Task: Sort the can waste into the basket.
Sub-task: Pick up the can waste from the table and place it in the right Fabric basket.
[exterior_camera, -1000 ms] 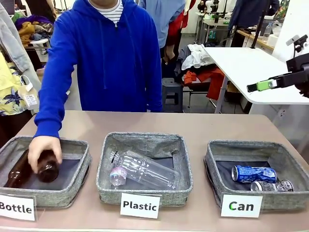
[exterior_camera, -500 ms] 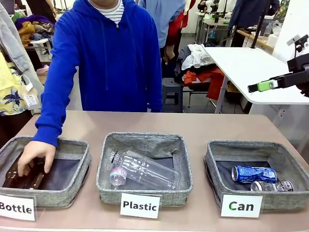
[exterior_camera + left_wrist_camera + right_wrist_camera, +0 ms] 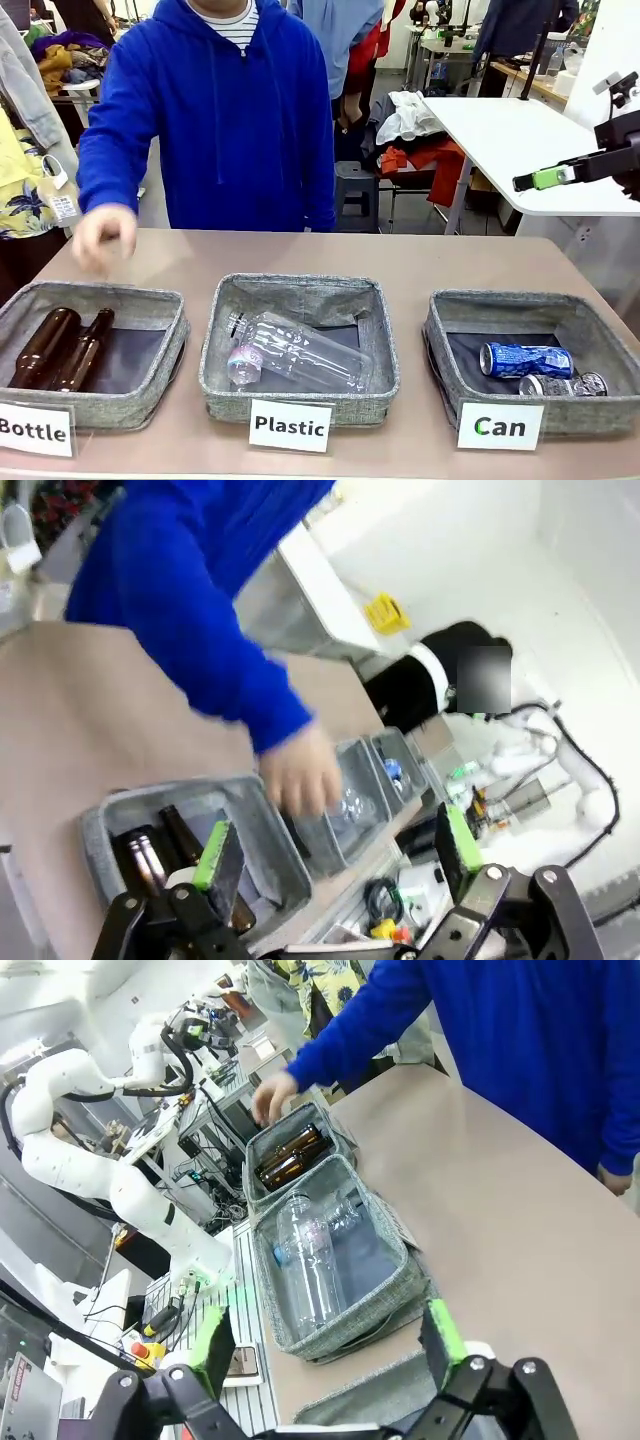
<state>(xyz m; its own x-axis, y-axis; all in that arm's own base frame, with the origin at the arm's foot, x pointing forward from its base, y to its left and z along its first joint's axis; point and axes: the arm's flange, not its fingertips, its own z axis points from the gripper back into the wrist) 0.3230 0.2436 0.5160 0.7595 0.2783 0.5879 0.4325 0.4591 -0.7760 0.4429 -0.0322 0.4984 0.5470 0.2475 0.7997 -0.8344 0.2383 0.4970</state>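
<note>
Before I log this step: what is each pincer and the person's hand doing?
Left pincer: open, empty.
Right pincer: open, empty.
Person's hand: raised above the table, holding nothing.

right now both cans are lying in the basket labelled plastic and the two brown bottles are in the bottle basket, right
Not quite. The blue can and the silver-grey can lie in the basket labelled "Can", on the right in the front view. The basket labelled "Plastic" holds clear plastic bottles. The rest is right: the two brown bottles are in the "Bottle" basket.
</note>
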